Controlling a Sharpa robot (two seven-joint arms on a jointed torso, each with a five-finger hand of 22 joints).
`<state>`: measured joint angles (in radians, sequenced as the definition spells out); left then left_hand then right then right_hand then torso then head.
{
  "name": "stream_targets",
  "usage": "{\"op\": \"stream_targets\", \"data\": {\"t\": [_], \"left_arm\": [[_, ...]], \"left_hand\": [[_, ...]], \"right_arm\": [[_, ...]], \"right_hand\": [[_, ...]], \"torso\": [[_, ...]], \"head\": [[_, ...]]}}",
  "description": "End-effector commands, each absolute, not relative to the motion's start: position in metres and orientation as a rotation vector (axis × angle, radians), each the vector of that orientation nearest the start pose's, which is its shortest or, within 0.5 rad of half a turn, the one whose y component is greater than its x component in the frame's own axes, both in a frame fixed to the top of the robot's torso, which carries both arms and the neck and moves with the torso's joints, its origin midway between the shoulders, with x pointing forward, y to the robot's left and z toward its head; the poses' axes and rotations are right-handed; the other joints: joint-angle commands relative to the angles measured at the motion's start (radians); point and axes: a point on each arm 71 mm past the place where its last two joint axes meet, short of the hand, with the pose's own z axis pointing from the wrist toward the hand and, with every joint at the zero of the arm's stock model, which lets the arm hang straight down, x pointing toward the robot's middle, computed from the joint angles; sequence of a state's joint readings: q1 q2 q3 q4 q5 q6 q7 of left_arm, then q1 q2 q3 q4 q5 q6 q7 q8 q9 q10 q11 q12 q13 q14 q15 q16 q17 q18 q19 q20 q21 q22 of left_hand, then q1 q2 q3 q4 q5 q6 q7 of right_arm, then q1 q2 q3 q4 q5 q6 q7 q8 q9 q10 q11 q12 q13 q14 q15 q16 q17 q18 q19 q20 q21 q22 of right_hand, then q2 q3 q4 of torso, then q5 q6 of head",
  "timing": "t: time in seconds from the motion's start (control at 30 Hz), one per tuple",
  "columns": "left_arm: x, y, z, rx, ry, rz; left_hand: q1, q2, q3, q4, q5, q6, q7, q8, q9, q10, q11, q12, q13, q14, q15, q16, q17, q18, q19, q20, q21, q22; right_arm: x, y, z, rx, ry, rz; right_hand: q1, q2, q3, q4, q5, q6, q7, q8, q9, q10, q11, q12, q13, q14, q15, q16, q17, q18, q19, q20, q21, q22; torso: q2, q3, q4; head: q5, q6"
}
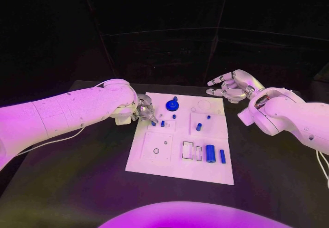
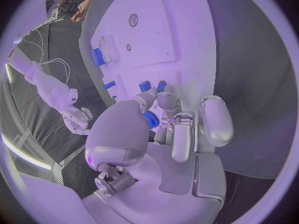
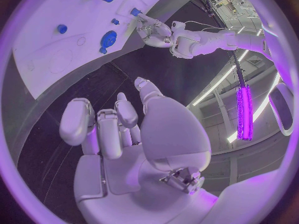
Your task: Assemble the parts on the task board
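Note:
The white task board (image 1: 179, 166) lies mid-table. My left hand (image 1: 144, 110) is over its left edge and pinches a small blue part (image 1: 152, 123) between thumb and fingertips; the part (image 2: 151, 119) shows just past the thumb in the left wrist view, and at the fingertips (image 3: 135, 11) in the right wrist view. A round blue knob (image 1: 172, 105) stands on the board near that hand. Small blue pegs (image 1: 198, 127) sit mid-board, and two blue cylinders (image 1: 210, 153) lie at the front right. My right hand (image 1: 232, 85) hovers off the board's back right corner, fingers apart, holding nothing.
Rectangular recesses (image 1: 188, 150) and a square plate with a hole (image 1: 157, 148) mark the board's front half. Black table (image 1: 75, 180) surrounds the board on all sides. My right forearm (image 1: 291, 118) hangs over the table to the right of the board.

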<state>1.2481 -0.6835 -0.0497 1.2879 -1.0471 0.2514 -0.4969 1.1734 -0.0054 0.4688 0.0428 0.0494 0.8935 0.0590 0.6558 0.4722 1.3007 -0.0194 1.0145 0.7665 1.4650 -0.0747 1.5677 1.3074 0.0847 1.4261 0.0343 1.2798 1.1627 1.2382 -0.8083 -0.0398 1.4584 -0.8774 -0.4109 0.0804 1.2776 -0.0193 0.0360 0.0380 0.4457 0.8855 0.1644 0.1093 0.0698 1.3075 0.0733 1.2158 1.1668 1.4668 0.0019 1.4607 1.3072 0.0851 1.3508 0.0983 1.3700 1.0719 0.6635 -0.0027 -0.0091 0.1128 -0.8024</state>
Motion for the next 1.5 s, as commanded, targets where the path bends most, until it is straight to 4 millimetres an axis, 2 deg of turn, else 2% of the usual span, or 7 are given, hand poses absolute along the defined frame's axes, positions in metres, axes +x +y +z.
{"op": "stream_targets", "data": {"t": [0.03,0.4,0.8,1.23,1.33,1.4,1.5], "left_arm": [[0.517,0.203,-0.23,-0.145,2.434,-0.342],[0.521,0.204,-0.23,-0.159,2.427,-0.333],[0.524,0.206,-0.229,-0.202,2.38,-0.34],[0.526,0.212,-0.222,-0.337,2.265,-0.435],[0.528,0.214,-0.218,-0.379,2.211,-0.49],[0.528,0.214,-0.216,-0.401,2.176,-0.53],[0.529,0.212,-0.212,-0.406,2.122,-0.597]], "left_hand": [[-0.014,-0.001,0.137,-0.128,0.006,0.0,-0.006,0.005,0.0,0.007,-0.003,0.003,-0.001,0.106,-0.004,0.003,0.263,0.002,0.005,-0.003,0.001,0.0],[-0.079,-0.042,0.098,-0.099,0.004,0.014,-0.017,0.018,0.007,0.01,-0.01,0.006,-0.003,0.106,-0.008,0.003,0.263,0.002,0.005,-0.005,0.0,0.002],[-0.213,-0.122,-0.151,0.012,0.002,0.028,-0.016,0.019,0.007,0.007,-0.008,0.015,0.0,0.106,-0.01,0.003,0.263,0.001,0.008,-0.009,0.001,0.008],[-0.186,-0.099,-0.309,0.076,-0.001,0.022,-0.018,0.01,0.005,-0.001,-0.011,0.014,-0.006,0.106,-0.013,0.003,0.263,0.003,0.008,-0.014,-0.006,0.004],[-0.165,-0.088,-0.338,0.087,-0.001,-0.006,-0.007,-0.009,-0.005,-0.031,-0.003,-0.024,-0.057,0.106,-0.008,0.003,0.263,0.007,-0.003,-0.01,-0.028,-0.022],[-0.129,-0.072,-0.35,0.085,0.004,-0.043,0.009,-0.035,-0.02,-0.104,0.011,-0.123,-0.182,0.095,0.0,-0.02,0.22,0.019,-0.028,-0.004,-0.078,-0.082],[-0.084,-0.051,-0.359,0.077,0.003,-0.071,0.026,-0.059,-0.039,-0.14,0.026,-0.147,-0.197,0.082,0.013,-0.045,0.175,0.031,-0.057,0.006,-0.134,-0.147]], "right_arm": [[0.507,-0.204,-0.163,0.338,1.597,1.0],[0.507,-0.205,-0.163,0.339,1.596,1.001],[0.507,-0.205,-0.163,0.347,1.591,1.003],[0.507,-0.205,-0.163,0.348,1.592,1.005],[0.507,-0.206,-0.163,0.348,1.591,1.004],[0.507,-0.206,-0.163,0.349,1.591,1.004],[0.507,-0.206,-0.163,0.349,1.591,1.003]], "right_hand": [[-0.005,0.007,0.001,0.002,0.004,0.002,-0.002,0.007,-0.001,-0.006,-0.002,-0.004,-0.001,0.051,-0.01,-0.005,-0.001,0.011,-0.006,0.0,-0.006,-0.001],[-0.005,0.007,0.001,0.003,0.004,0.002,-0.002,0.007,-0.001,-0.008,-0.002,-0.006,-0.003,0.051,-0.01,-0.006,-0.002,0.011,-0.006,0.0,-0.007,-0.003],[-0.011,0.006,-0.003,0.009,-0.002,-0.001,-0.001,0.006,-0.002,-0.01,-0.001,-0.009,-0.007,0.051,-0.009,-0.007,-0.004,0.013,-0.009,0.0,-0.01,-0.01],[-0.013,0.005,-0.003,0.011,-0.004,-0.002,-0.001,0.006,-0.002,-0.011,-0.001,-0.009,-0.008,0.05,-0.009,-0.008,-0.006,0.013,-0.01,0.0,-0.011,-0.012],[-0.013,0.005,-0.003,0.011,-0.004,-0.002,-0.001,0.006,-0.002,-0.011,-0.001,-0.009,-0.008,0.05,-0.009,-0.008,-0.006,0.013,-0.01,0.0,-0.011,-0.012],[-0.013,0.005,-0.003,0.011,-0.004,-0.002,-0.001,0.006,-0.002,-0.011,-0.001,-0.009,-0.008,0.05,-0.009,-0.008,-0.006,0.013,-0.01,0.0,-0.011,-0.012],[-0.013,0.005,-0.003,0.011,-0.004,-0.002,-0.001,0.006,-0.002,-0.011,-0.001,-0.009,-0.008,0.05,-0.009,-0.008,-0.006,0.013,-0.01,0.0,-0.011,-0.012]], "torso": [[0.0,-0.0001,-0.0002],[-0.001,-0.0004,0.0008],[0.0,-0.0011,0.0007],[0.0,-0.0007,0.0012],[-0.001,-0.0005,0.0012],[0.0,-0.0007,0.0005],[0.0,-0.0009,0.0004]], "head": [[-0.001,-0.001],[-0.005,-0.002],[-0.004,0.0],[-0.006,0.002],[-0.007,0.002],[-0.008,0.004],[-0.01,0.005]]}}
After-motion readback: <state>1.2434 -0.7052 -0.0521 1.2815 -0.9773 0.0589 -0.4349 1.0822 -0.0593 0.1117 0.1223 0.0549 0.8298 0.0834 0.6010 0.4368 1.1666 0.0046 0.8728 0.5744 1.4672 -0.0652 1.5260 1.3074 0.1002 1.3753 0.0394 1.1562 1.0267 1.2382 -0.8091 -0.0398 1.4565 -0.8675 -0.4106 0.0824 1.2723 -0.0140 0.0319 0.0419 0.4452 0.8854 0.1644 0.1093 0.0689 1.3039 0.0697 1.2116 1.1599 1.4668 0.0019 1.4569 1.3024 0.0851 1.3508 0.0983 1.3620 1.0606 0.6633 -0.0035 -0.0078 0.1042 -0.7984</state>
